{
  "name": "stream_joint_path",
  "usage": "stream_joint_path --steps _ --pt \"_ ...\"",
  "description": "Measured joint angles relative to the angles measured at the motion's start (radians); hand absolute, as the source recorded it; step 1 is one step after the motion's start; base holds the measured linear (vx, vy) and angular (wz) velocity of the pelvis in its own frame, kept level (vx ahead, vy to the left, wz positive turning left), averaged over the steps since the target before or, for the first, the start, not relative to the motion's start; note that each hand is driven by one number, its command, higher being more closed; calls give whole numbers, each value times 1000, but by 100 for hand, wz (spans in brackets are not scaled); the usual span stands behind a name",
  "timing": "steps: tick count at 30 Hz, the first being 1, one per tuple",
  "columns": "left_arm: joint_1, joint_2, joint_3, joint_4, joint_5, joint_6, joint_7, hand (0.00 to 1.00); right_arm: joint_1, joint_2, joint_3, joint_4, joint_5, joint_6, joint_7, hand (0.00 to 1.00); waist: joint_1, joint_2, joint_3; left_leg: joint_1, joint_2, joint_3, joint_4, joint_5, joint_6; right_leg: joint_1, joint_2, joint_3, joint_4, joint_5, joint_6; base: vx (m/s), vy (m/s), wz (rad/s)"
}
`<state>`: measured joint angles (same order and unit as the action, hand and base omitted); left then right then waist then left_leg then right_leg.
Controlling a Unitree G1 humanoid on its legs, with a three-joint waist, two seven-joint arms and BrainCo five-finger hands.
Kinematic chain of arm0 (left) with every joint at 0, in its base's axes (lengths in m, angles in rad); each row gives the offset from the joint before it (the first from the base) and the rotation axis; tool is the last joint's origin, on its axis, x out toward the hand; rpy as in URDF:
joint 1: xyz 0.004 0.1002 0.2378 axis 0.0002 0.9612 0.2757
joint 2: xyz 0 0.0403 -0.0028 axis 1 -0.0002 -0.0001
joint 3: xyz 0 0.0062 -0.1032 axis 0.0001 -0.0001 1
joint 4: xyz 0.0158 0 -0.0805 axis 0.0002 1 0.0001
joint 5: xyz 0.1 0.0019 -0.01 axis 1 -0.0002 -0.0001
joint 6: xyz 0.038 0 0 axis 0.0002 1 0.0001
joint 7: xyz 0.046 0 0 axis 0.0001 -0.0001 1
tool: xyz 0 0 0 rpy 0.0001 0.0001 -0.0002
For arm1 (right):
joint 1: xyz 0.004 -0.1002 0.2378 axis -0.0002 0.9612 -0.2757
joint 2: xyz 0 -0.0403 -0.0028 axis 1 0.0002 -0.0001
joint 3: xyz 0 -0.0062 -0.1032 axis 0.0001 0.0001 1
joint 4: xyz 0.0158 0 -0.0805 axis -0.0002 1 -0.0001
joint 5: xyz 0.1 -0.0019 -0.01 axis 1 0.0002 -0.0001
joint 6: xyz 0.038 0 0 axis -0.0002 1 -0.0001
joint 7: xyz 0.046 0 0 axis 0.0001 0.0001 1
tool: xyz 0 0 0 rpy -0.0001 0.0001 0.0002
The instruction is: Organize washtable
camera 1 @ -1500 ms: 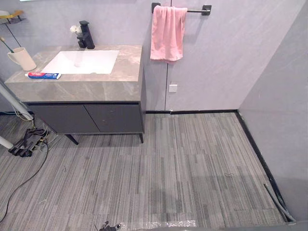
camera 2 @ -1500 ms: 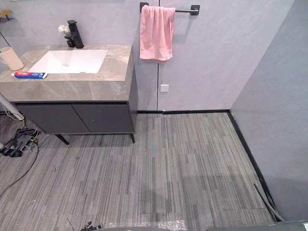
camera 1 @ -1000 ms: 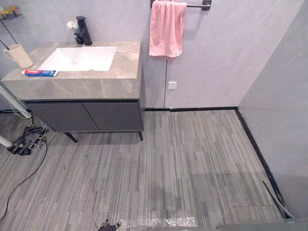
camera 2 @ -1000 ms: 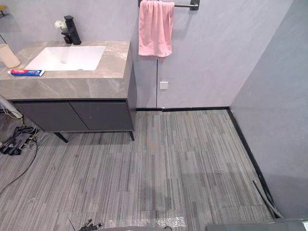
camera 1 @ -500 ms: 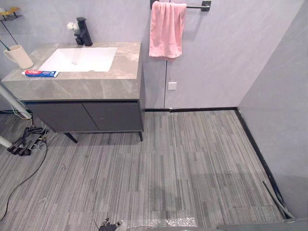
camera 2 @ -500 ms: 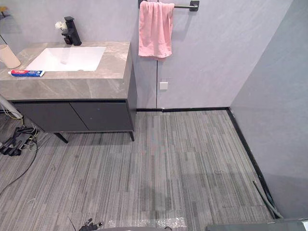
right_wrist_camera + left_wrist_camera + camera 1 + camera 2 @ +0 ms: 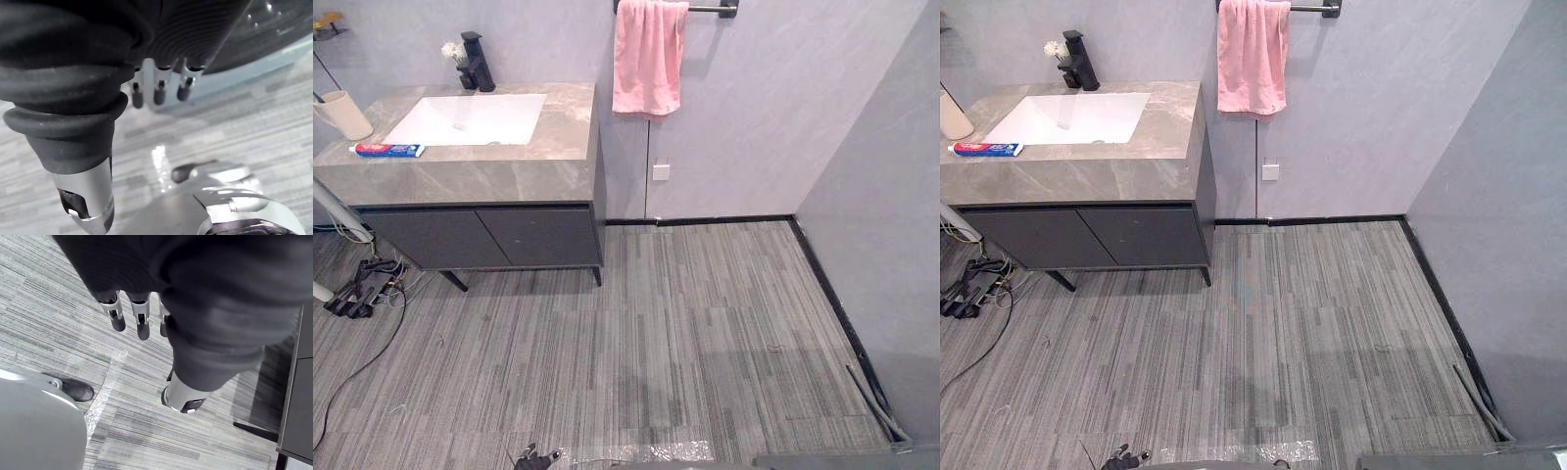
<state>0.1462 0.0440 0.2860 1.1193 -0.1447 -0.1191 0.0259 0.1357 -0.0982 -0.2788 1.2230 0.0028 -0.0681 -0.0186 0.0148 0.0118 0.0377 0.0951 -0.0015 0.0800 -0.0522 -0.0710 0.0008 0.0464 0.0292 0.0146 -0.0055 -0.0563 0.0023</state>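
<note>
You have no text, number or sign here that can be read. The toothpaste tube (image 7: 387, 150) lying on the worktop (image 7: 499, 178) carries red and blue print, but it is too small to make out.

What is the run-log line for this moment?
left hand: open, empty, above floor | right hand: open, empty | toothpaste tube: lying on countertop beside sink | cup: countertop left end | pink towel: on bar
</note>
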Motion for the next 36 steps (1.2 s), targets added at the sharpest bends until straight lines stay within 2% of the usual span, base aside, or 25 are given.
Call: stream_joint_path --steps 13,17,18,19,20,21,23,25,27,28,29,30,31,32,33,34,35,36 --pt "-14 0 -1 12 1 0 0 0 5 9 -64 -2 45 0 3 0 0 7 3 -6 4 46 4 -2 -4 -16 5 50 -26 32 3 -11 -3 -12" --pt "-19 0 -1 12 0 0 0 0 5 9 -86 -6 45 2 3 0 0 11 9 -12 10 48 27 -13 -21 -18 7 50 -8 24 5 7 -7 -1" --pt "-21 -1 1 10 -1 0 0 0 3 6 -87 -22 45 3 3 0 0 14 25 -11 15 57 43 -24 -38 -40 11 50 60 -14 -2 13 -33 -9" --pt "-24 4 6 8 -1 0 0 0 -2 11 -87 -28 45 2 3 0 0 1 41 -16 17 70 87 -47 -71 -65 11 49 138 -55 -9 -30 -72 -6" --pt "-29 14 27 6 -1 0 1 0 -4 21 -86 -33 45 1 4 0 0 -7 65 -54 24 89 200 -93 -116 -96 3 52 229 -112 -18 -66 -79 1" --pt "-30 14 38 -3 -2 1 1 0 -9 24 -87 -33 45 1 4 0 0 -22 66 -88 31 101 281 -111 -110 -112 2 54 266 -140 -26 -113 -141 6" --pt "-30 9 82 -40 -4 -1 3 0 -11 33 -91 -37 45 2 3 0 13 -45 91 -243 77 146 611 -122 -80 -122 2 64 340 -187 -49 -71 -136 -6" --pt "-28 -6 85 -45 -11 0 5 0 -9 29 -87 -57 45 2 1 0 26 -17 97 -295 109 166 701 -145 -53 -119 7 64 361 -204 -56 18 -23 -7" --pt "-26 -20 79 -49 -13 -1 14 0 -17 12 -87 -62 45 5 2 0 29 7 100 -347 99 166 615 -146 -50 -118 0 77 371 -221 -55 120 74 -8" --pt "-19 -24 79 -51 -16 -2 19 0 -35 10 -87 -61 44 5 2 0 35 9 99 -347 75 137 456 -128 -61 -122 -7 98 362 -221 -55 181 126 -24" --pt "-16 -25 78 -51 -17 -3 19 0 -40 9 -87 -61 44 5 2 0 35 11 98 -345 67 124 406 -122 -71 -124 -7 103 356 -220 -54 314 271 -102" --pt "2 -35 81 -48 -21 -2 19 0 -52 5 -94 -65 42 3 3 0 63 17 70 -331 47 119 270 -7 -24 -137 -5 193 273 -214 -36 394 337 -117" --pt "11 -35 86 -49 -20 -2 18 0 -59 10 -110 -65 35 3 3 0 69 8 55 -331 46 160 263 -5 -18 -134 -25 210 234 -199 -11 485 373 -131" --pt "10 -31 103 -49 -20 0 19 0 -58 27 -129 -65 35 1 3 0 69 -8 41 -329 34 192 263 -11 18 -129 -51 209 227 -187 16 382 228 -56" --pt "8 -28 101 -49 -19 0 18 0 -56 34 -140 -65 36 0 3 0 65 -14 35 -322 27 205 263 -16 31 -129 -61 205 231 -188 24 365 172 -38" --pt "4 -26 99 -48 -20 0 18 0 -57 39 -154 -66 37 0 4 0 61 -19 32 -297 14 222 254 -28 47 -131 -72 203 259 -192 48 367 157 -52" --pt "0 -27 97 -47 -19 2 18 0 -57 41 -157 -69 46 -1 6 0 59 -12 37 -243 5 248 227 -44 52 -173 -70 203 393 -206 92 422 177 -70" --pt "-11 -31 82 -46 -19 3 19 0 -60 41 -157 -86 61 -5 14 0 51 -2 47 -174 -2 265 198 -58 59 -258 -72 160 629 -209 124 325 137 -70"
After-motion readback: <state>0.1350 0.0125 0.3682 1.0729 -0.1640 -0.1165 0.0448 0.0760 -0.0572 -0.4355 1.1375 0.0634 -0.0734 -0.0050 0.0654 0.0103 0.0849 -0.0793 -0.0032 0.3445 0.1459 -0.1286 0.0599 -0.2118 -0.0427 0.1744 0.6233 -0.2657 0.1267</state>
